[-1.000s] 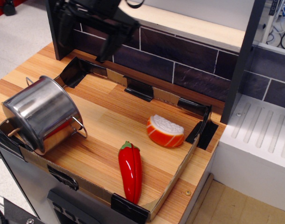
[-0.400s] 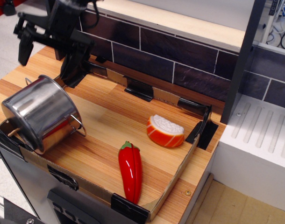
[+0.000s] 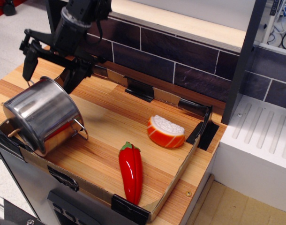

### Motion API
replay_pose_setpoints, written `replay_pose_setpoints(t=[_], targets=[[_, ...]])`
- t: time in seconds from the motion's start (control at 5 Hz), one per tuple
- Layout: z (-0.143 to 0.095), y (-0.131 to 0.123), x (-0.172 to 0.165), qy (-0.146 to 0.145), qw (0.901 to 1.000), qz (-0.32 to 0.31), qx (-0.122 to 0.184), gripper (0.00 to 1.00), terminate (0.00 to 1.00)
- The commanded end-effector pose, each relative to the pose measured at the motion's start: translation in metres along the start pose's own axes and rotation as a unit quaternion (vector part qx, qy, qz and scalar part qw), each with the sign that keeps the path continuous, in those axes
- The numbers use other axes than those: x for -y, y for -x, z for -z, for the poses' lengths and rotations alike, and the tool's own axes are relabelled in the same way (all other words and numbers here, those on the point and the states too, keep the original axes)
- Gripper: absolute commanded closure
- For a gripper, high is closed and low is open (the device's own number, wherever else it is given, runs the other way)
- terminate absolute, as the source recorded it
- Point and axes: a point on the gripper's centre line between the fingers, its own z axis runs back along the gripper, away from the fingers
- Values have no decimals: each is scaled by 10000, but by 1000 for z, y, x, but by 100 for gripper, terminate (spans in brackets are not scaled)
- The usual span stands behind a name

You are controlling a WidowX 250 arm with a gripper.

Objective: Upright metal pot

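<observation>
My gripper [image 3: 51,70] hangs at the upper left, above the far rim of the pot [image 3: 42,115]. Its two dark fingers are spread wide apart: one finger [image 3: 29,63] points down at the far left, just over the pot's back edge, and the other [image 3: 73,77] comes down on the right of the rim. Nothing is held between them; whether either fingertip touches the metal I cannot tell.

The pot lies tipped on its side at the left end of the wooden tray [image 3: 110,117], leaning over the tray's low cardboard edge at the front-left corner. Its flat, shiny base faces out to the left, and its mouth points right, down toward the tray. One wire handle [image 3: 80,129] sticks out on the right, resting near the wood; a second thin loop [image 3: 28,81] shows at the back left, just beneath my left finger.

Further right, near the front edge, a red pepper [image 3: 131,171] lies flat, its green stem pointing toward the back. It is well apart from the pot.

Right of that, toward the tray's right end, sits an orange and white piece of toy food [image 3: 166,131], apart from the pepper. Behind the tray runs a dark tiled wall [image 3: 180,65].
</observation>
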Motion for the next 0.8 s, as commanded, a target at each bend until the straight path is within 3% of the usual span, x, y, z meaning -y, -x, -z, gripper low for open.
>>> replay_pose_setpoints(t=[0.0, 0.4, 0.6], targets=[[-10, 13, -9, -114, 9998, -128, -90, 0, 0], [-8, 16, -9, -227, 9994, -165, -201, 0, 0], [-3, 15, -10, -280, 9991, -202, -263, 100, 0]])
